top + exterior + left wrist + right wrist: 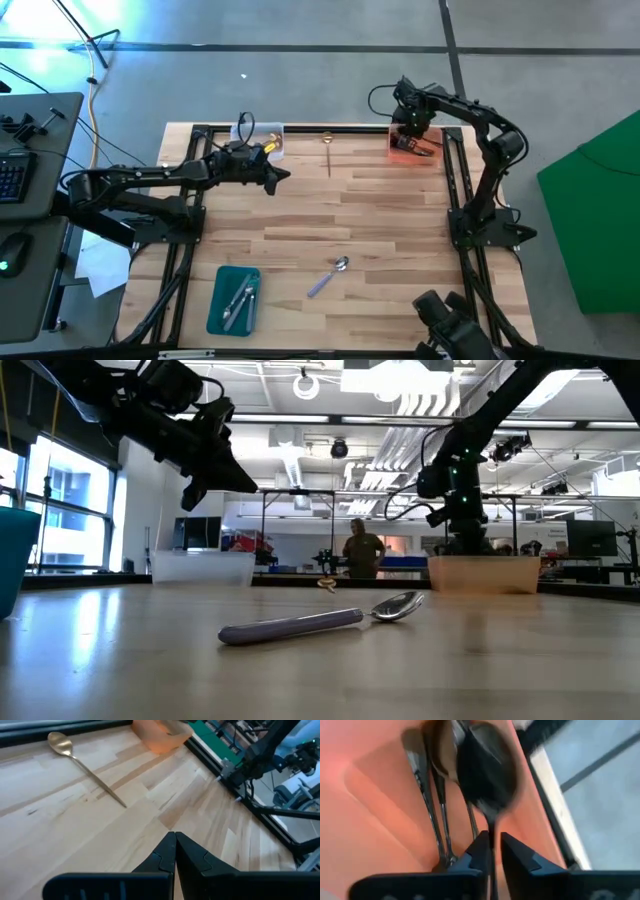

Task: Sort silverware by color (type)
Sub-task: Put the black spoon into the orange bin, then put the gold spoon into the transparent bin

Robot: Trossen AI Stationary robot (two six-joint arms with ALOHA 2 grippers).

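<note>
My right gripper (410,135) hovers over the orange tray (432,152) at the table's far right, shut on a black spoon (487,770). Other dark spoons (437,795) lie in that tray. My left gripper (285,177) is shut and empty above the table, to the left of a gold spoon (328,145) that lies flat near the far edge; this spoon also shows in the left wrist view (90,772). A silver spoon with a lilac handle (328,277) lies flat on the table toward the near side. My right gripper has the black spoon's thin handle (491,837) between its two fingers, which come from above. The spoon's bowl (487,770) points away from the fingers toward the tray floor. Whether the bowl touches the tray, I cannot tell.
A clear tray (262,140) with gold pieces stands at the far edge behind my left gripper. A teal tray (233,298) with silver spoons stands near the front left. Black frame rails (455,180) run along the table's sides. A person (357,550) stands far behind the table.
</note>
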